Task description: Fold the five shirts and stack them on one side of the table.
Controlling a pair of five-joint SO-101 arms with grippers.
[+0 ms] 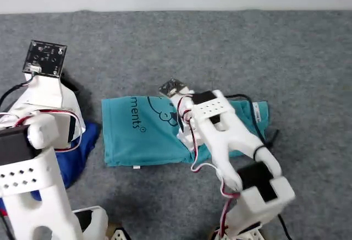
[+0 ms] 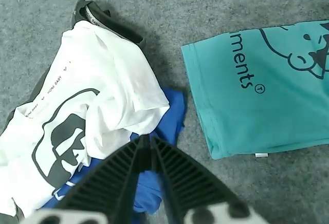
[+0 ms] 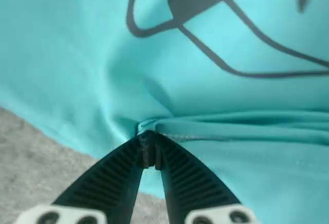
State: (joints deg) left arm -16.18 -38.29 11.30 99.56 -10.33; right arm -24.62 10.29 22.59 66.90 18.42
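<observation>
The teal shirt (image 1: 140, 135) lies flat near the middle of the grey, carpet-like table (image 1: 258, 47), a smooth rectangle of soft knit. It carries a line of dark lettering that runs sideways near one end, with a small ringed mark after it, and beside that a dark outline cartoon. A small white tag (image 2: 261, 155) sticks out at the hem by one corner.

The right gripper (image 3: 149, 154) is down on this shirt. Up close its ribbed black fingers (image 3: 115, 175) are clenched on a small ridge of teal cloth, and creases run away from the pinch. A stitched edge lies right at the tips, and bare table is close by. From above, the white arm covers that spot, so the pinch itself is hidden.

Off to the left side sits a loose pile. The high view has the blue shirt (image 1: 82, 152) poking out from under the left arm. The left wrist view shows more of the heap: a rumpled white shirt (image 2: 108, 75) with a big dark grey graphic and a thin line of small print lies on top of the blue one, and a dark grey garment (image 2: 100, 21) sticks out beyond it. The left gripper (image 2: 150, 144) hangs over the edge of this pile with its fingers pressed together. They do not touch the cloth.
</observation>
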